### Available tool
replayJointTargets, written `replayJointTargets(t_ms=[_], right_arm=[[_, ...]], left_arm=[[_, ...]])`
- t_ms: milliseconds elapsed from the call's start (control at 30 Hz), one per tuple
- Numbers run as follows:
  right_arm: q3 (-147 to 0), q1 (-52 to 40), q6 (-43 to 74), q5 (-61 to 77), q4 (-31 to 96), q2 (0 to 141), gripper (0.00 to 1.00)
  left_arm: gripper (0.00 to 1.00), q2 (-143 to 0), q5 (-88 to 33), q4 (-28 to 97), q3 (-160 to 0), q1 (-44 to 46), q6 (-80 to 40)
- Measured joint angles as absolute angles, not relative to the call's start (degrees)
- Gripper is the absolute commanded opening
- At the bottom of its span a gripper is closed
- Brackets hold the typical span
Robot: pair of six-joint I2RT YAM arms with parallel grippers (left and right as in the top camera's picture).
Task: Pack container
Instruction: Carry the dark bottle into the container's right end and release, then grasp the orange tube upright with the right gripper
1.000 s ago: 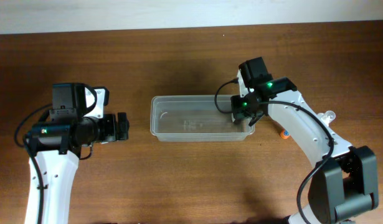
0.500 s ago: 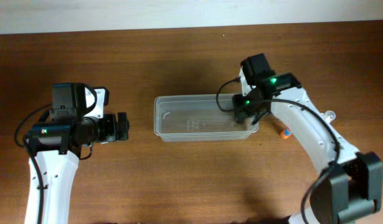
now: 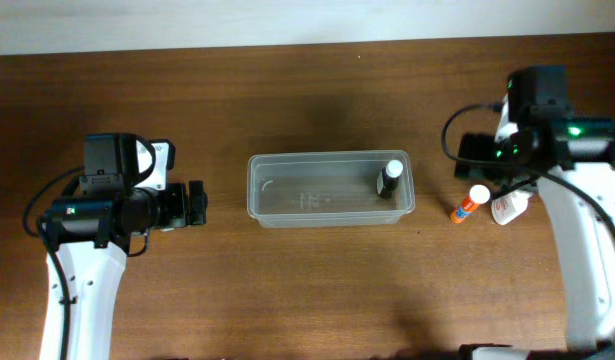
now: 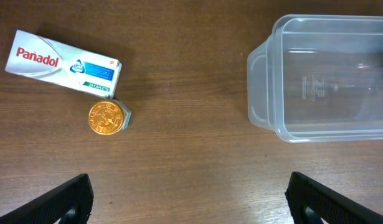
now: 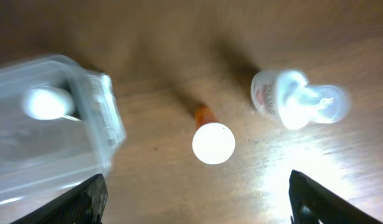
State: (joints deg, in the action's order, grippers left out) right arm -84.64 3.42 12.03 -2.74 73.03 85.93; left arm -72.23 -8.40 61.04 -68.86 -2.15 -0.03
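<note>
Overhead, centre of frame: the container point(image 3: 327, 157) holds one dark bottle point(image 3: 390, 178) at its right end. Right gripper point(image 5: 197, 202) — jaws wide, empty — hangs over the orange-tipped tube point(image 5: 213, 142) and white bottle point(image 5: 297, 99). The likely next move is to descend and pinch one. Left gripper point(image 4: 188, 199) likewise spread, empty.

Container point(image 3: 317, 205) clear glossy plastic; table point(image 3: 287, 290) matt wood (small bottle's lid shiny gold).

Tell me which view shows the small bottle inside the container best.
Overhead: the bottle at the container's right end shows dark body and white cap together. Right wrist gives only a blurred white top; left wrist does not show it clearly.
</note>
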Motion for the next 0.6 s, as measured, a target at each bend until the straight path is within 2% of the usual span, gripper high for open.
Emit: replayJointTargets(t_ms=[167, 300, 467, 500, 600], right_arm=[[-74.5, 4.0, 11.5, -1.1, 65.7, 90.2, 0.84], [-72.1, 4.1, 11.4, -1.0, 62.4, 93.9, 0.81], [-71.9, 5.6, 11.4, -0.8, 60.8, 95.7, 0.73], [-71.9, 6.7, 11.3, -0.8, 60.8, 95.7, 0.67], [-71.9, 8.8, 11.1, -0.6, 61.0, 95.7, 0.61]], left_arm=[[0.99, -72.2, -8.4, 61.0, -68.9, -2.2, 0.0], [1.00, -72.2, -8.4, 61.0, -68.9, -2.2, 0.0], [1.00, -72.2, -8.4, 61.0, -68.9, -2.2, 0.0], [0.99, -72.2, -8.4, 61.0, -68.9, -2.2, 0.0], [0.99, -72.2, -8.4, 61.0, -68.9, -2.2, 0.0]])
